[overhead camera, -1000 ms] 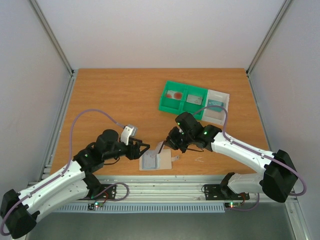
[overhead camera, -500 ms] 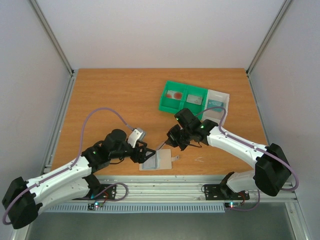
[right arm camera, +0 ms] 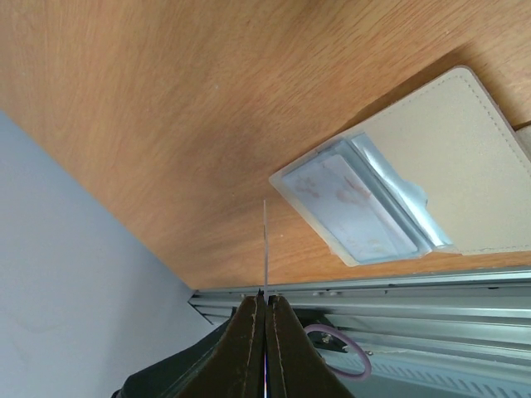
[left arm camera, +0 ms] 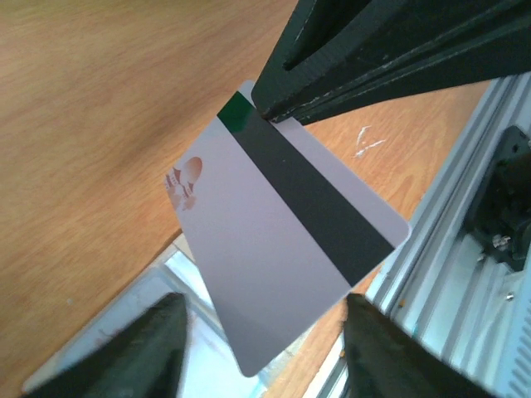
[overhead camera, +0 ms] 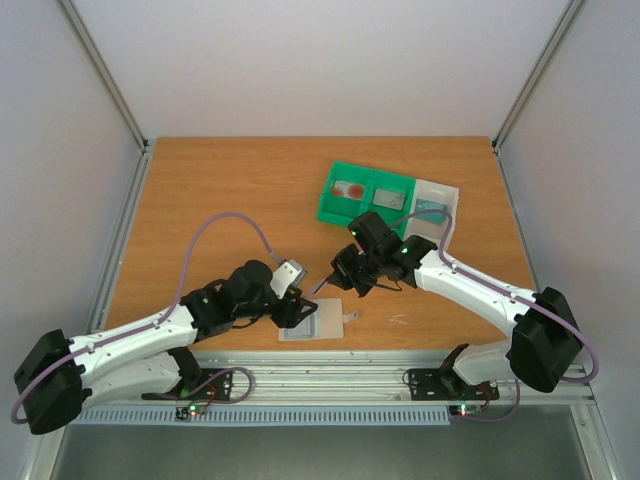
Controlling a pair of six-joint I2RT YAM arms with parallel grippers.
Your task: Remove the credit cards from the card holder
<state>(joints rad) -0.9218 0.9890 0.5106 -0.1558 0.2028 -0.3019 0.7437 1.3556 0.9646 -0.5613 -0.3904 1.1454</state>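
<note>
Card holder [overhead camera: 330, 322] lies flat on the worktop [overhead camera: 220, 200], lower centre of the overhead view. Right hand [right arm camera: 265, 300] pinches a grey striped card [left arm camera: 282, 249] beside it; left hand [overhead camera: 298, 310] open at its left edge.

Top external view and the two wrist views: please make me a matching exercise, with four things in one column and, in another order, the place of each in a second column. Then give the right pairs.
Things
1. pale rectangular card with a black stripe
2. flat translucent grey-blue plastic card holder
3. green two-compartment plastic bin
4. white rectangular tray

Places
A. on the table, at the green bin's right side
B. flat on the table near its front edge
C. pinched in the right gripper's shut jaws, above the table
D. towards the table's far side, a red-marked card in its left compartment

Pairs: 1-C, 2-B, 3-D, 4-A
</note>
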